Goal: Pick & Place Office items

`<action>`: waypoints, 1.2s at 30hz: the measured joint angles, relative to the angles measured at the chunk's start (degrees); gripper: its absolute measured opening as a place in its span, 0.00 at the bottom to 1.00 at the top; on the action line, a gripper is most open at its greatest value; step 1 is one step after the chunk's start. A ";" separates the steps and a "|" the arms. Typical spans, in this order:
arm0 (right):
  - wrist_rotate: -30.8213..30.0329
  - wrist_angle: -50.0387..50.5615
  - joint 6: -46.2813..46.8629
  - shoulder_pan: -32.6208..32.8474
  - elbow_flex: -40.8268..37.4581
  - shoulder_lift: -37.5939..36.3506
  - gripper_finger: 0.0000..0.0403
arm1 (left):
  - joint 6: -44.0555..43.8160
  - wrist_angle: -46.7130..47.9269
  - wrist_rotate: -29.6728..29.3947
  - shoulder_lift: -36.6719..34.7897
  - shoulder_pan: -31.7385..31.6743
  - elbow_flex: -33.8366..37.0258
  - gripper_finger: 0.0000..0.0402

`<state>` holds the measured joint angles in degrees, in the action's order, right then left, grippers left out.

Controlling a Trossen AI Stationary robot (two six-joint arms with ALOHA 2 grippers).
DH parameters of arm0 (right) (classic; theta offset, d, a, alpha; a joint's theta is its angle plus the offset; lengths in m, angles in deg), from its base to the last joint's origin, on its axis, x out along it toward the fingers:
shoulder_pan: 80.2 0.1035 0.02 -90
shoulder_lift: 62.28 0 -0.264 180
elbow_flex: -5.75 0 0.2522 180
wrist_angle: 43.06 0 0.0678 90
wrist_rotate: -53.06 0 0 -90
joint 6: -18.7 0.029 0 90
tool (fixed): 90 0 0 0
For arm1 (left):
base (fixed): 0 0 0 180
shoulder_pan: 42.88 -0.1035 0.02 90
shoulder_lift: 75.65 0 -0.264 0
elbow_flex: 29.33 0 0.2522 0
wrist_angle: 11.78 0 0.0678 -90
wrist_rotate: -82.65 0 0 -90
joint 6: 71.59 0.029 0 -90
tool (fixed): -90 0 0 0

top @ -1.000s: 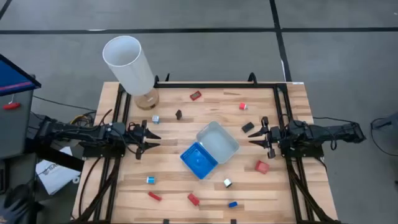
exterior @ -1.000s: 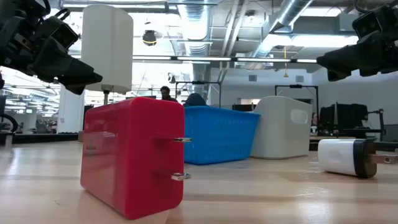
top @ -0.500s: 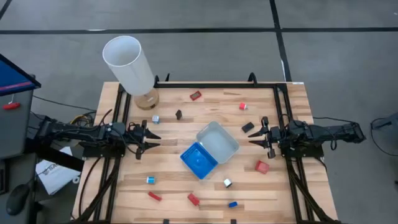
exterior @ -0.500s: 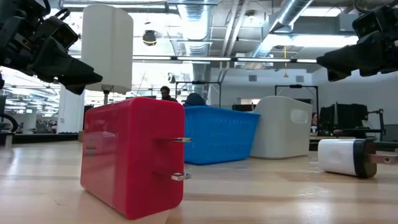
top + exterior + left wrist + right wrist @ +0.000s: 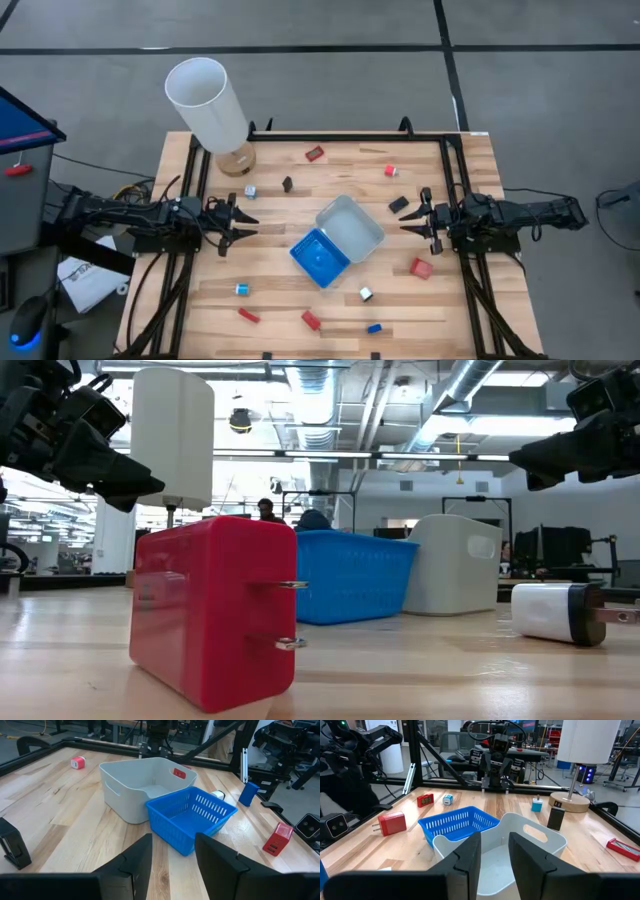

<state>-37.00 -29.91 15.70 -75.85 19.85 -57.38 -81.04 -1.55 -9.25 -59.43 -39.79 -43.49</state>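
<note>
Nothing has moved since the earlier frame. The left gripper (image 5: 243, 222) waits at nine o'clock, jaws narrowly parted and empty; the right gripper (image 5: 408, 219) at three, likewise. The office items (image 5: 421, 268) lie scattered around the trays (image 5: 372, 236). A narrow gap could knock an item aside.

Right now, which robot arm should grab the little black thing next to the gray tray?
Probably the right. The right gripper hovers just beside that black piece, on the same side of the gray tray. The left gripper, empty too, is across both trays.
</note>
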 joint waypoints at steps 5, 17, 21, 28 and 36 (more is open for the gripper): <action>0.00 0.01 0.02 -0.01 -0.01 0.00 0.23 | 0.00 -0.24 -0.07 0.02 0.00 -0.01 0.36; 0.00 0.00 0.02 0.01 -0.01 0.01 0.23 | -15.56 -13.11 -0.29 0.00 -0.07 0.00 0.36; 0.00 -0.01 0.02 0.01 -0.02 0.01 0.23 | -26.40 -14.26 -0.29 0.02 -0.07 -0.01 0.36; 0.00 0.02 0.00 -0.01 -0.02 0.01 0.23 | -36.69 -19.47 -0.27 0.00 -0.07 -0.01 0.36; -0.02 -0.13 0.00 0.01 -0.02 0.01 0.23 | -45.96 -18.53 -4.19 1.72 -0.05 0.01 0.36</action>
<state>-37.02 -30.04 15.70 -75.84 19.84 -57.37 -127.00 -20.09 -13.44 -57.70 -39.84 -43.48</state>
